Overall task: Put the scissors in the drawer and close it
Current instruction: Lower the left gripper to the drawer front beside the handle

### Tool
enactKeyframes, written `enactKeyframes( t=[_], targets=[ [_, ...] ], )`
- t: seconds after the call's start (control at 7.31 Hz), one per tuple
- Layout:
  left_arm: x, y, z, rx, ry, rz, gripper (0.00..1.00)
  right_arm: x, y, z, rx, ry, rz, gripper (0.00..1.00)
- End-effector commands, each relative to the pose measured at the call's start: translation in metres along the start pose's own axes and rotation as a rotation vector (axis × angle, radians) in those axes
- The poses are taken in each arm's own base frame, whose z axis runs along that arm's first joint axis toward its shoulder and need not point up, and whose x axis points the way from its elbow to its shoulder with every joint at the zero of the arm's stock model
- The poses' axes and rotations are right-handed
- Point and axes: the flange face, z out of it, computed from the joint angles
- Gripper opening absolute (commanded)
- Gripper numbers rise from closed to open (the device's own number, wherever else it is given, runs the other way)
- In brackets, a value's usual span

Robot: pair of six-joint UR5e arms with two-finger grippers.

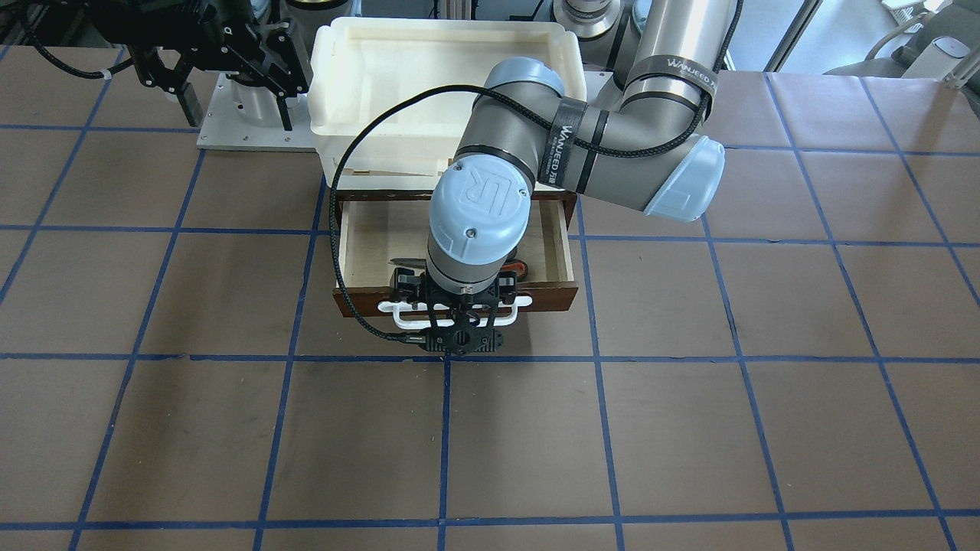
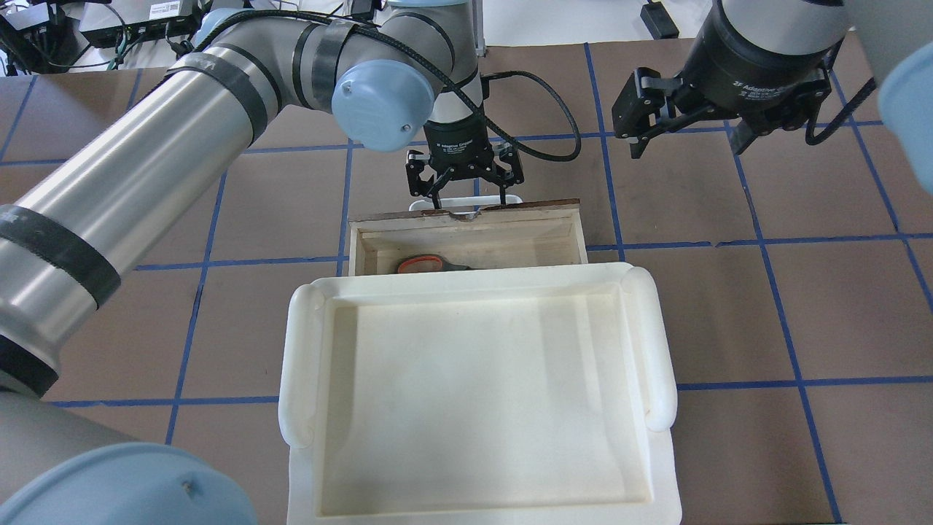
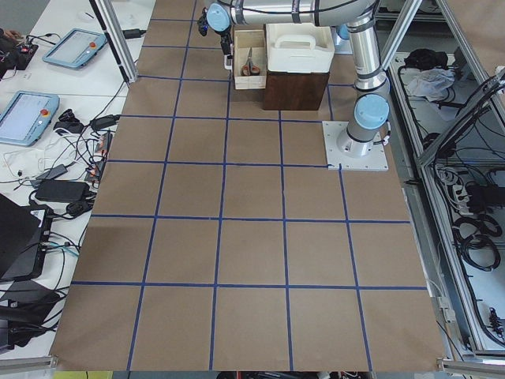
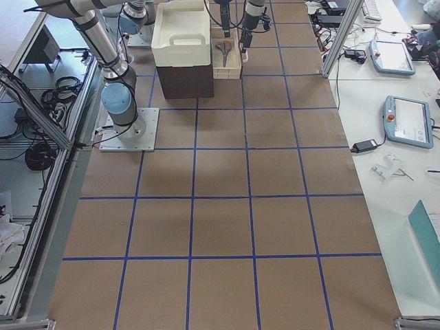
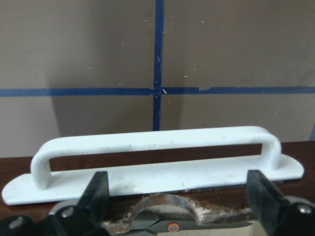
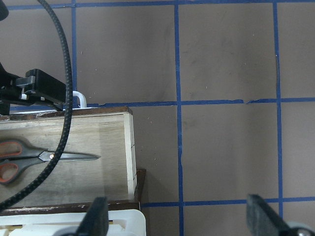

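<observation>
Both grippers gape wide: left gripper hovers at the white bar handle of the drawer, right gripper hangs aside. Scissors lie inside; the stiff wooden front likely takes a flat push.

The small metal scissors have dark grey blades and grey handles with orange-red inside the loops. The wooden drawer is dark brown outside and pale plywood inside, with a lighter chipped patch on its front edge. Its plastic bar handle is white. The moulded foam tray is creamy white. The paper-covered table is dull brown, crossed by a blue tape grid.
</observation>
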Motion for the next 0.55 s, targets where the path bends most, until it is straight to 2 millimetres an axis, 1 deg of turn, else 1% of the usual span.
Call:
enactKeyframes(
  t=[0.0,0.14,0.27,0.41],
  targets=[
    [-0.005,0.012,-0.005,-0.047,-0.034,0.014,1.00,0.000,0.000,0.000,0.001,0.001,0.000,1.00],
    [-0.012,0.020,-0.003,-0.089,-0.080,0.014,1.00,0.000,0.000,0.001,0.000,0.002,0.000,1.00],
    [-0.014,0.021,0.006,-0.116,-0.092,0.011,1.00,0.000,0.000,0.001,0.000,0.002,0.000,1.00],
    [-0.014,0.020,0.007,-0.118,-0.091,0.010,1.00,0.000,0.000,0.000,0.001,0.001,0.000,1.00]
  ],
)
